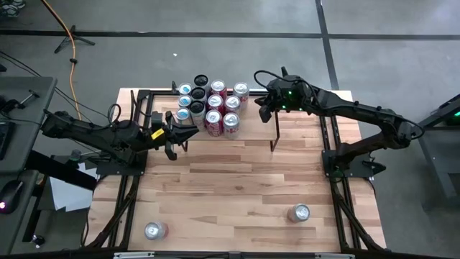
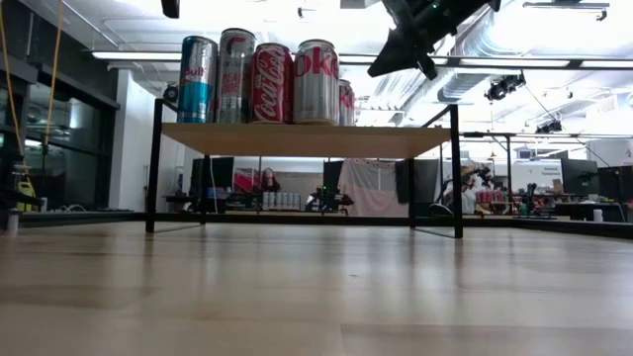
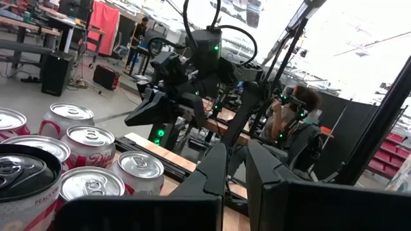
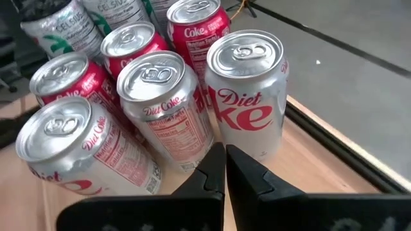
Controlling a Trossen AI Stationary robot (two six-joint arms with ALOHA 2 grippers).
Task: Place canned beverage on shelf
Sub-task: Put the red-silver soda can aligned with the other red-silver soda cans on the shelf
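Shelf (image 1: pixel 251 122) at counter's (image 1: pixel 237 187) far edge; cans (image 1: pixel 213 108) crowd its left two-thirds, right third bare. Right hand (image 1: pixel 263 108) shut, empty, just right of cans. Left hand (image 1: pixel 188 133) shut, empty, at shelf's left-front edge. Two cans (image 1: pixel 298 213) stand near front, well apart.

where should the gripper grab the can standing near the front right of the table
The can stands upright on the table, its top facing up toward the camera, with nothing near it. Probably best to come straight down and close across the round body at mid-height, gripper fingers on the curved sides, not the ends. The right gripper is on that side.
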